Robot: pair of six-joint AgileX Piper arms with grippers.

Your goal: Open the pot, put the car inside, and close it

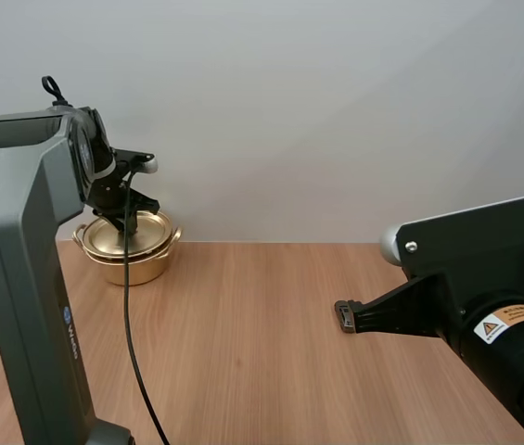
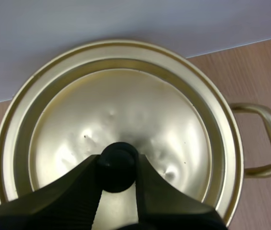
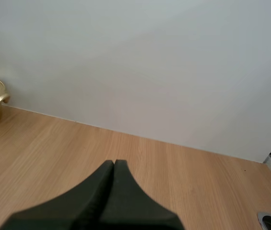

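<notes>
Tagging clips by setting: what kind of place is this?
Probably a robot test bench, not a kitchen: a plain wooden table against a blank white wall, and a lone gold pot with the left pincer gripping its lid knob.

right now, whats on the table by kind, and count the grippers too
gold pot: 1
gold lid, lifted just clear of the pot, with a black knob: 1
grippers: 2 (left gripper pinching the black knob, right gripper shut on nothing, over bare table)
total: 4
</notes>
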